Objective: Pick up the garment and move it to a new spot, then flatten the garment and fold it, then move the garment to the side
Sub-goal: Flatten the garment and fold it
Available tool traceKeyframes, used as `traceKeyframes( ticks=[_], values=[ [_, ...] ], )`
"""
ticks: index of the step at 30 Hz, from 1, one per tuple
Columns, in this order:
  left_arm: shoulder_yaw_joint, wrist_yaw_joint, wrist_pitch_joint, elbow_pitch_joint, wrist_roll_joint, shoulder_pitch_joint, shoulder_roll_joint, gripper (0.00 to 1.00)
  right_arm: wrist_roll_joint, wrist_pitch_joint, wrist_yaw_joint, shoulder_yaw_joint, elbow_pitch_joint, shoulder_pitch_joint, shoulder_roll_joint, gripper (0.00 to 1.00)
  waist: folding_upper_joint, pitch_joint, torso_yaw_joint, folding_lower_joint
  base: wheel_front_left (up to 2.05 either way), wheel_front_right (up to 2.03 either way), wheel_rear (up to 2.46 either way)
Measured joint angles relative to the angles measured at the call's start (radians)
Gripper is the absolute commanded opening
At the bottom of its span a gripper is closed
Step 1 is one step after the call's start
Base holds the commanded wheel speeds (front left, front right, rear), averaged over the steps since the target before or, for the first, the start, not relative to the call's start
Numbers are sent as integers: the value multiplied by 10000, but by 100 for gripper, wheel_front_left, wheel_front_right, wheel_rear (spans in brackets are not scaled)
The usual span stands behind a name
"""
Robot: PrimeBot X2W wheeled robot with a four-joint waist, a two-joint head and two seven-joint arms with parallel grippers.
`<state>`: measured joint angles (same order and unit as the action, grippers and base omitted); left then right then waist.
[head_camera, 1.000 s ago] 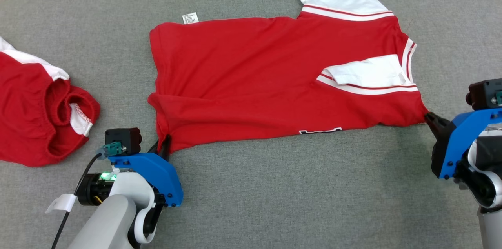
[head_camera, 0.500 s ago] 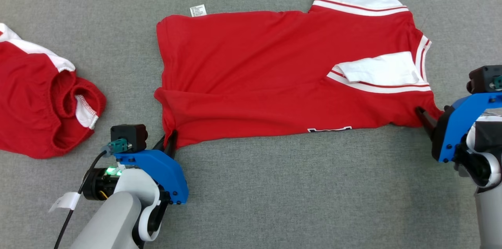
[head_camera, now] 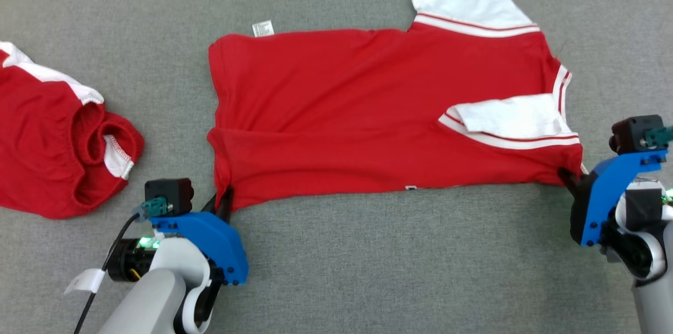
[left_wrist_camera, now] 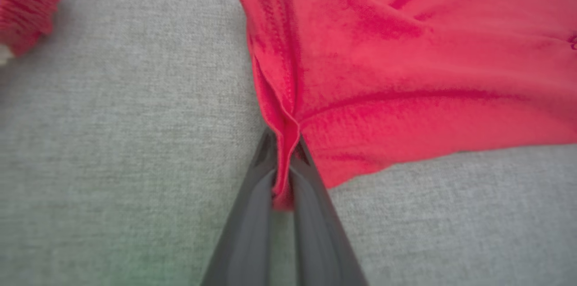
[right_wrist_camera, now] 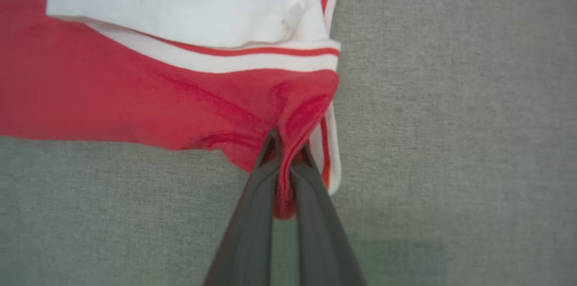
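Observation:
The garment is a red shirt with white striped sleeves, lying spread across the grey table, its near edge folded over. My left gripper is shut on its near-left hem corner; the left wrist view shows the red cloth pinched between the dark fingers of that gripper. My right gripper is shut on the near-right corner below the folded white sleeve. In the right wrist view, red fabric bunches between the fingers of that gripper.
A second red and white garment lies crumpled at the table's left side. A white tag sticks out from the shirt's far edge. Bare grey table stretches along the near side between my arms.
My right gripper has closed onto the shirt's near-right corner, having stood beside it a second ago. The shirt's near edge now lies straighter, with the printed mark nearly hidden. The head camera shifted slightly.

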<state>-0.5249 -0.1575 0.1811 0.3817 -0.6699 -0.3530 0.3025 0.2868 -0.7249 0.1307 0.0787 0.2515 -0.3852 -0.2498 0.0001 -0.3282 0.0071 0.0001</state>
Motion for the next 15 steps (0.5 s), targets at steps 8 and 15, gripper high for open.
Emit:
traceKeyframes(
  ticks=[8,15],
  values=[
    [-10,-69,21,-499,-113,953,491,0,251,447,2,303,-1569,1590,192,0,0,612,-63,-1,0,0,0],
    [-54,-433,497,-1739,-150,2134,1260,0,349,334,2,851,-3193,3679,1267,0,0,956,-117,-2,0,0,0]
  ],
)
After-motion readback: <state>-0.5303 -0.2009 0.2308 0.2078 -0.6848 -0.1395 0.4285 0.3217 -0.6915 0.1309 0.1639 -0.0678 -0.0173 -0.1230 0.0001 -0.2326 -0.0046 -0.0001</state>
